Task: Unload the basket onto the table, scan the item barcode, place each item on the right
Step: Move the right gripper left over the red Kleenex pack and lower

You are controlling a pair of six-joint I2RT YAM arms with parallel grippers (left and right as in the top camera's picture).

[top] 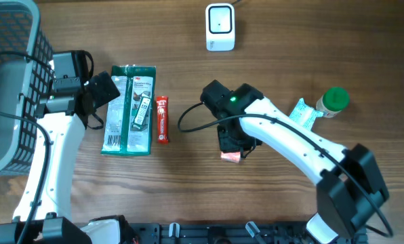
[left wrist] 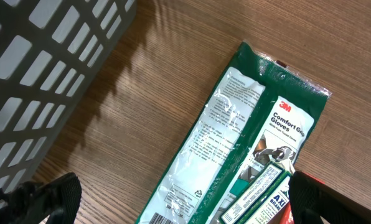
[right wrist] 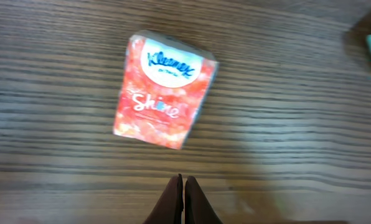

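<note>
So my right hand (right wrist: 183, 182) is pinched shut on nothing, and the Kleenex pack (right wrist: 164, 93) lies flat on the bench (right wrist: 297, 155), upper middle of my wrist view, not touching it. I'd open up, straddle its narrow sides, then show the barcode side to the scanner (top: 220, 27) at top centre overhead. Left hand (top: 102, 90) hangs wide open over the gloves pack (top: 129, 108).

Open table (top: 188, 166) between red bar (top: 162, 119) and tissue pack (right wrist: 160, 93); basket (top: 43, 54) walls off the left.

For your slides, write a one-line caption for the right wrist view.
Shut, empty right end effector near an orange Kleenex pack on the wooden table.
</note>
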